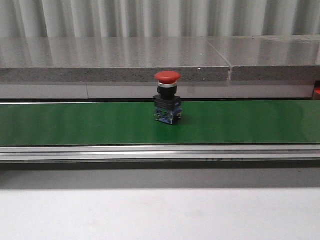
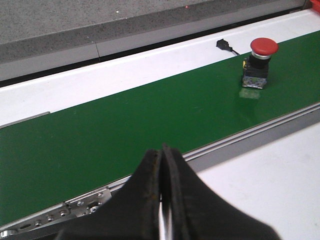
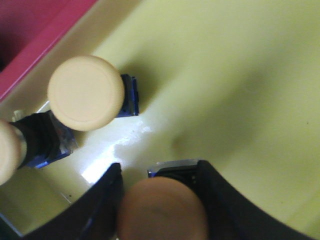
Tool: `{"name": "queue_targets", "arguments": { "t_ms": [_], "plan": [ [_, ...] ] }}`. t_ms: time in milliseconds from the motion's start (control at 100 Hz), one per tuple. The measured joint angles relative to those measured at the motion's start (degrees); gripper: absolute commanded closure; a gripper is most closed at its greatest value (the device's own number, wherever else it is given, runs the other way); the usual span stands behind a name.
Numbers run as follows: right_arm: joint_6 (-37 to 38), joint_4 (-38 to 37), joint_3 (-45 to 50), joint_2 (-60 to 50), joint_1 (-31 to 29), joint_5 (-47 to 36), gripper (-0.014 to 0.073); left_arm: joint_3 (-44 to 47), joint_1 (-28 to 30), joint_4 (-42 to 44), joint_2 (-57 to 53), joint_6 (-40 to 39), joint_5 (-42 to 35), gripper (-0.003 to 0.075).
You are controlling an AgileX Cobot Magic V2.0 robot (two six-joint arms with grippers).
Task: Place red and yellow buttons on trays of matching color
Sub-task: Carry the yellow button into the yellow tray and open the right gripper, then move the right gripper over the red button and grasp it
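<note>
A red button (image 1: 166, 97) with a black and blue base stands upright on the green conveyor belt (image 1: 75, 122); neither gripper shows in the front view. The left wrist view has the same red button (image 2: 261, 60) far off along the belt, while my left gripper (image 2: 162, 150) is shut and empty over the belt's near rail. My right gripper (image 3: 157, 172) is shut on a yellow button (image 3: 162, 210), its fingers on both sides of the cap, just above the floor of the yellow tray (image 3: 240, 75). Two more yellow buttons (image 3: 85, 92) (image 3: 7, 150) rest in that tray.
A red tray (image 3: 30, 30) borders the yellow tray. A small black cable plug (image 2: 223, 45) lies on the white strip behind the belt. A grey stone ledge (image 1: 115, 62) runs behind the conveyor, and white table surface (image 1: 160, 215) lies in front of it.
</note>
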Motion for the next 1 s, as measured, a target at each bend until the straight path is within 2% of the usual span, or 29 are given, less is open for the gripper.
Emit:
{"name": "queue_targets", "arguments": {
  "t_ms": [90, 240, 310, 610, 850, 1000],
  "plan": [
    [0.0, 0.5, 0.0, 2.4, 0.0, -0.3, 0.0377, 0.0, 0.0, 0.0, 0.0, 0.0, 0.0, 0.0741],
    [0.1, 0.9, 0.0, 3.7, 0.0, -1.5, 0.0157, 0.0, 0.0, 0.0, 0.0, 0.0, 0.0, 0.0741],
    [0.1, 1.0, 0.1, 4.1, 0.0, -1.8, 0.0102, 0.0, 0.0, 0.0, 0.0, 0.0, 0.0, 0.0741],
    [0.1, 1.4, 0.4, 0.7, 0.0, -2.0, 0.0104, 0.0, 0.0, 0.0, 0.0, 0.0, 0.0, 0.0741],
    [0.1, 1.4, 0.6, -9.6, 0.0, 0.6, 0.0104, 0.0, 0.0, 0.0, 0.0, 0.0, 0.0, 0.0741],
    [0.1, 1.3, 0.6, -17.6, 2.1, 2.3, 0.0104, 0.0, 0.0, 0.0, 0.0, 0.0, 0.0, 0.0741]
  ]
}}
